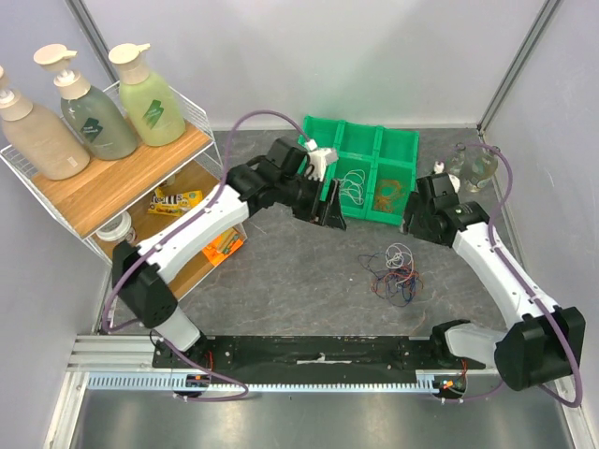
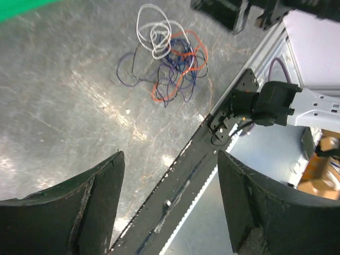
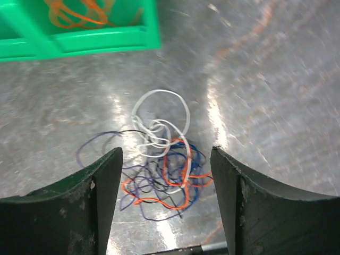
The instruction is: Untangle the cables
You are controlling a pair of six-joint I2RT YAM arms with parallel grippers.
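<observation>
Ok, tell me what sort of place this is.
Probably a robotics lab test cell: plain panel walls enclose a table, the left arm and right arm are bolted to a rail at its edge, and staged pump bottles stand on a wire shelf.

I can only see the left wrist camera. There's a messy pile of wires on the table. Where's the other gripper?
Observer: The right gripper is open and looks down at the cables. In its own camera they show between its fingers, and it is not touching them.
Child: What's the green bit in the corner of my picture?
Observer: That's a tray with compartments. A white cable lies in one, and an orange cable lies in the next.
</observation>
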